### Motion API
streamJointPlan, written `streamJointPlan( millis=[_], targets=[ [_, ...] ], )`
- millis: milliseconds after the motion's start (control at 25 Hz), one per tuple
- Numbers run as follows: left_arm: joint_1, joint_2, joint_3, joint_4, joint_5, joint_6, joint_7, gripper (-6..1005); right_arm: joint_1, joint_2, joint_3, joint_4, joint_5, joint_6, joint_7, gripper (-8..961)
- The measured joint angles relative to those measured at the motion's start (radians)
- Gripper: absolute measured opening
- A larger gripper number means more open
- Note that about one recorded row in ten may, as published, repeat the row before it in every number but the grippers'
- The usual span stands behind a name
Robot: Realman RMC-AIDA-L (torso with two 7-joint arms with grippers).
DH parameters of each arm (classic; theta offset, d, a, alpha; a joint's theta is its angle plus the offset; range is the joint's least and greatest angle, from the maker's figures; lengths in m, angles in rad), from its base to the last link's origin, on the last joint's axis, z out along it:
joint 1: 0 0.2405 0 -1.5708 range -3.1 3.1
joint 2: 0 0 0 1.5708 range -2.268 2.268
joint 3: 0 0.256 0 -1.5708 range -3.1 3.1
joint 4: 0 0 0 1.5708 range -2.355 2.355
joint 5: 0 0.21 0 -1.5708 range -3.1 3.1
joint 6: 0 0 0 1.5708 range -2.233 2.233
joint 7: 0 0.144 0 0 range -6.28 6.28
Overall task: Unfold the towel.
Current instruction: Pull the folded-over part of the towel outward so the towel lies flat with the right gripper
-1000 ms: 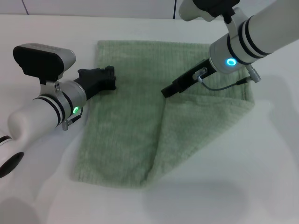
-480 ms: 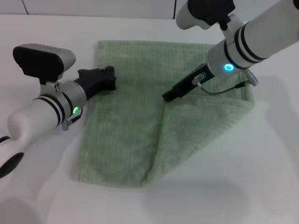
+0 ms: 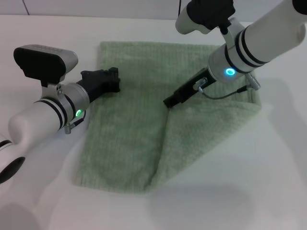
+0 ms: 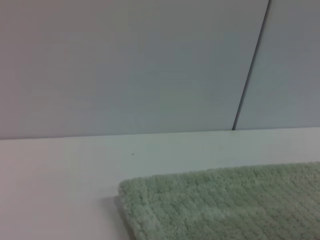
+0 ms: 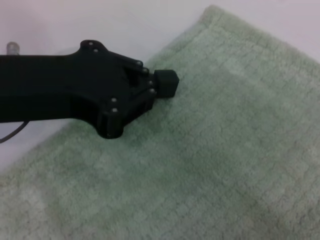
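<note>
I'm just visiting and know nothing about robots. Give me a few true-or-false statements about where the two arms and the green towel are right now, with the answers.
1. The towel lies fully unfolded, in a single layer. False: its right part is still folded over, with a diagonal edge across the middle.
2. The left gripper is at the towel's left edge. True.
3. The right gripper hangs beyond the table's edge. False: it is over the towel, at the top of the folded flap.
4. The towel rests on a white table. True.
5. The towel is bright red. False: it is pale green.
</note>
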Motion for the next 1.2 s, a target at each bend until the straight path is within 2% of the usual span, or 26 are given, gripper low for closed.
streamJointPlan(
  millis=[200, 400, 640, 720, 880, 920, 960, 1040, 1120, 1200],
  targets=[
    [0.002, 0.002, 0.000, -0.003, 0.000, 0.000, 0.000, -1, 0.003, 0.001, 0.000, 0.009, 0.003, -0.001, -0.003, 651],
    [0.002, 0.002, 0.000, -0.003, 0.000, 0.000, 0.000, -1, 0.003, 0.001, 0.000, 0.009, 0.003, 0.002, -0.001, 486],
    [0.003, 0.002, 0.000, -0.003, 0.000, 0.000, 0.000, -2, 0.004, -0.001, 0.000, 0.009, 0.003, 0.005, -0.001, 222],
    [0.004, 0.002, 0.000, -0.003, 0.000, 0.000, 0.000, -2, -0.006, -0.002, 0.000, -0.016, 0.003, 0.006, -0.008, 91],
    [0.007, 0.002, 0.000, -0.003, 0.000, 0.000, 0.000, -2, -0.026, -0.002, 0.000, -0.075, -0.001, 0.044, -0.011, 46],
    [0.008, 0.002, 0.000, -0.003, 0.000, 0.000, 0.000, -2, -0.051, -0.003, -0.009, -0.147, -0.006, 0.094, -0.009, 35],
    [0.008, 0.002, 0.000, -0.003, 0.000, 0.000, 0.000, -2, -0.051, -0.003, -0.009, -0.147, -0.006, 0.094, -0.009, 35],
    [0.009, 0.002, 0.000, -0.003, 0.000, 0.000, 0.000, -2, -0.081, -0.005, -0.022, -0.227, -0.008, 0.140, 0.003, 35],
    [0.009, 0.002, 0.000, -0.003, 0.000, 0.000, 0.000, -2, -0.133, -0.009, -0.036, -0.372, -0.030, 0.241, 0.029, 35],
    [0.009, 0.002, 0.000, -0.005, 0.000, -0.001, 0.000, -2, -0.147, -0.009, -0.037, -0.415, -0.046, 0.275, 0.041, 36]
  ],
)
